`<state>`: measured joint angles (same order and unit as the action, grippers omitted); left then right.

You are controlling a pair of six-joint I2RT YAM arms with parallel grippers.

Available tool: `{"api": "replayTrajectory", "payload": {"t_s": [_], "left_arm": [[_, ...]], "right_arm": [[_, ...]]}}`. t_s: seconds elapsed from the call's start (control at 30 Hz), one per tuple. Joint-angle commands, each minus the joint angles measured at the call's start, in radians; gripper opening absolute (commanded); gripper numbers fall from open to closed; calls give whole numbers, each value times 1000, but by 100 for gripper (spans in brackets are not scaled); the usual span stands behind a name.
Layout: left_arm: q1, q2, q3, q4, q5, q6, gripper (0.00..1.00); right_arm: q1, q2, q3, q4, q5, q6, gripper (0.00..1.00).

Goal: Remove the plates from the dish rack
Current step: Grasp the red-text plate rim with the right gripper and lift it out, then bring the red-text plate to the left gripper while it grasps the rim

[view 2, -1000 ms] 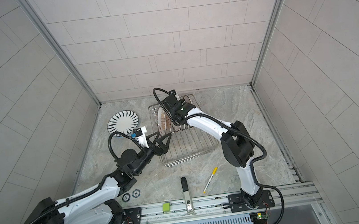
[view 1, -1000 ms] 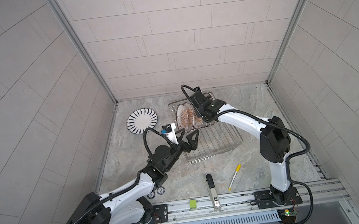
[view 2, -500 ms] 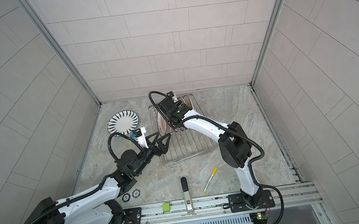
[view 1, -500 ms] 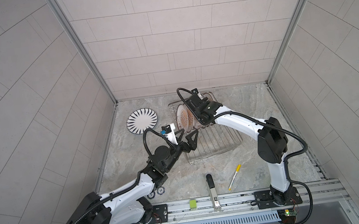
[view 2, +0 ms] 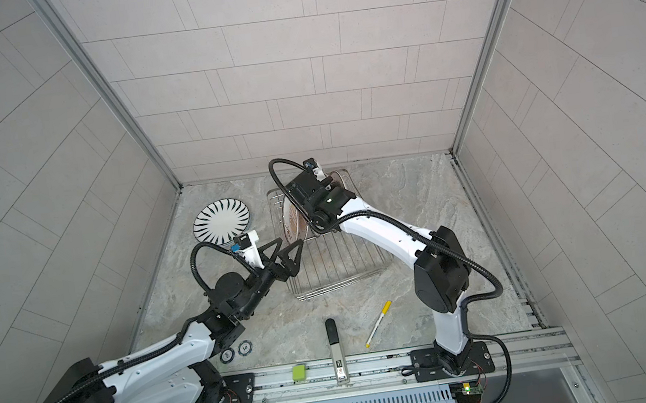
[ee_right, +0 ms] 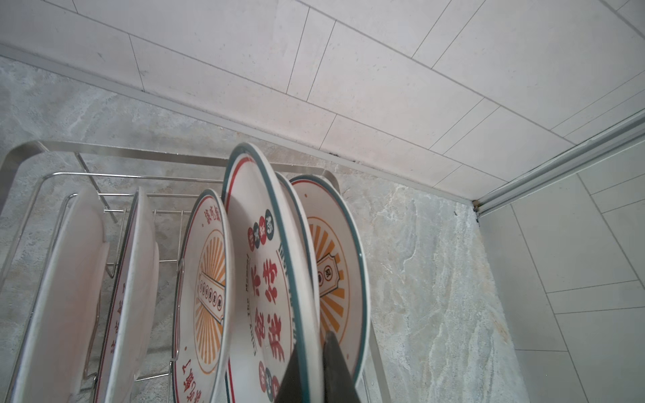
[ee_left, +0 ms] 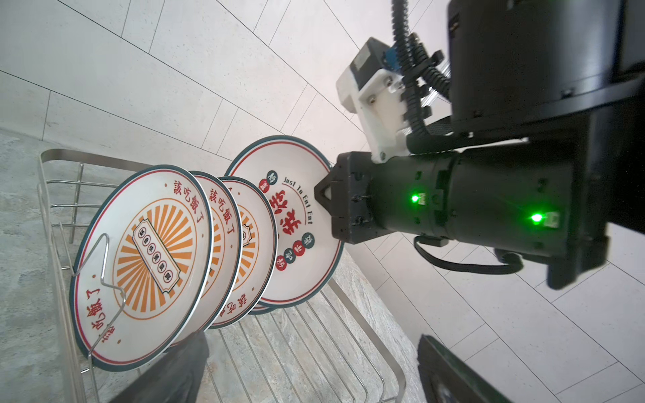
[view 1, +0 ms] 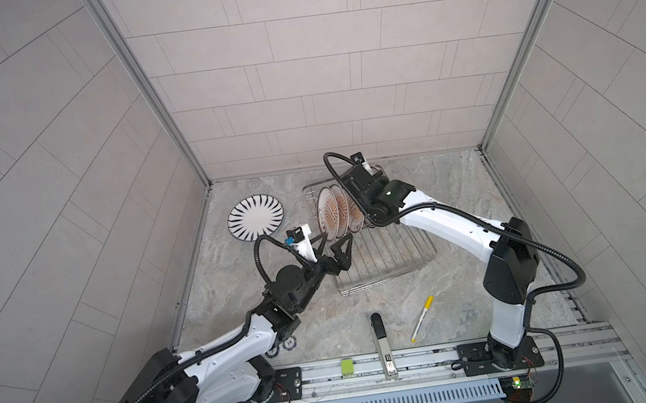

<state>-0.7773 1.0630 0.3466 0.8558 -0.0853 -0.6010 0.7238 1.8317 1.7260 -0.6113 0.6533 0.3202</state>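
The right gripper (ee_right: 312, 364) is pinched onto the rim of a round white ceramic plate (ee_left: 296, 223) with a teal-and-red edge and red characters. This plate stands on edge among the other upright plates (view 1: 333, 216), several with orange sunbursts, at the far end of the rectangular silver wire dish rack (view 1: 399, 258). It seems to sit slightly higher than its neighbours, though its lower edge is hidden. The left gripper (view 2: 291, 241) hovers spread wide beside the rack's left side, holding nothing. A black-striped white plate (view 1: 256, 218) lies flat on the marbled grey counter (view 1: 459, 202), left of the rack.
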Motion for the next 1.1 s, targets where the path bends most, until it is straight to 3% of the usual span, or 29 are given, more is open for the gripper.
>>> {"api": "replayTrajectory", "payload": {"t_s": [0.0,0.1,0.4,0.5,0.67,0.87,1.07], "left_arm": [[-1,-18,-9,21,-16,14,99],[-1,-20,-2,3,-20,13,100],[-3,-20,14,-23,-14,22,99],[-1,-29,20,-49,-27,33,100],[-1,-36,24,-52,-1,46,100],[15,-44,110,-204,23,98,100],[24,-41,122,-206,123,123,100]], "right_arm": [[40,-93,-8,17,112,-19,6],[78,-117,-17,16,228,-47,6],[136,-288,-146,63,266,-59,6],[140,-398,-250,131,146,-67,6],[136,-556,-381,178,50,-51,6],[30,-755,-558,277,-302,-2,6],[-85,-872,-667,335,-571,66,5]]}}
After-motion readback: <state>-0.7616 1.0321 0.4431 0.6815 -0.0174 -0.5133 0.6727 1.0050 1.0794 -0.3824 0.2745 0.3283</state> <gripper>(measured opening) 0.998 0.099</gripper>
